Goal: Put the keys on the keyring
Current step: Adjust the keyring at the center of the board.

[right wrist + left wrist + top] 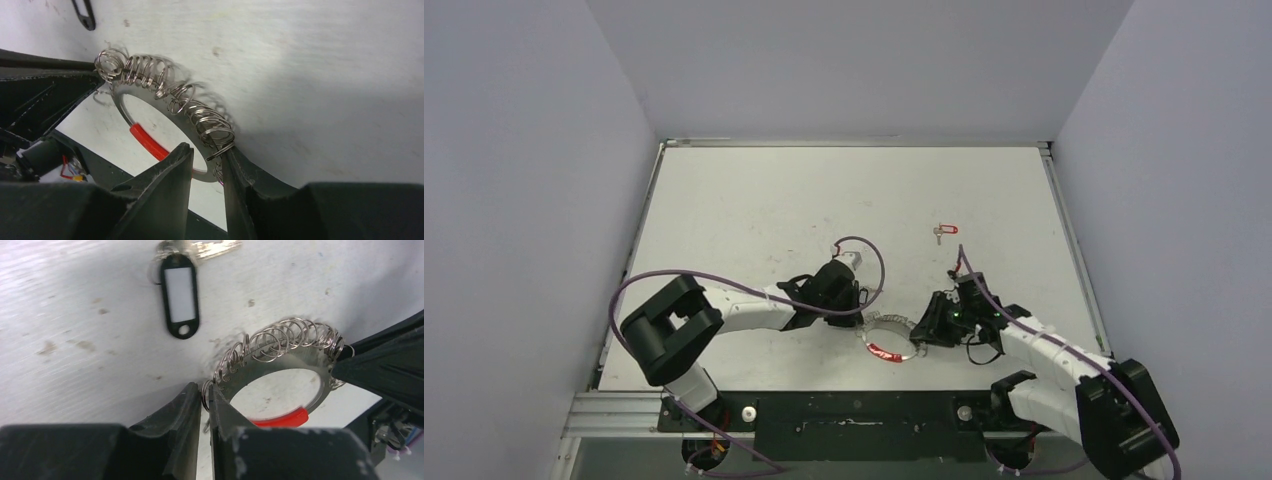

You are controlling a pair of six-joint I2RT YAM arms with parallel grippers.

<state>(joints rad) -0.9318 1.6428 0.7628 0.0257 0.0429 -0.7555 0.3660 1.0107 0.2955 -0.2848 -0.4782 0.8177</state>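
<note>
Keyring [280, 362] sits at the near middle of the table [774, 200], lifted at an angle between both arms. Left gripper [205, 400] is pressed almost together, nipping the rim of the ring right where the small split rings [280, 337] bunch up. Right gripper [205, 155] straddles the opposite rim. There is a gap between its fingers, with the band and a few split rings inside it, and I cannot tell whether the pads bear on the metal. The red sleeve [147, 142] lies on the arc nearest the bases.

Black-tagged key [178, 295] lies flat on the table just beyond the ring, untouched. Red-tagged key [944, 231] is farther out, well apart.

Risks as I read them:
- Left hold is thin, on an edge. A split ring caught under a pad could roll and let the band slip.
- Two arms on one stiff ring: any mismatch between them twists it or pops it out.
- Both pincers are busy, so no hand is free for a key. Letting go on one side may drop the ring.
</note>
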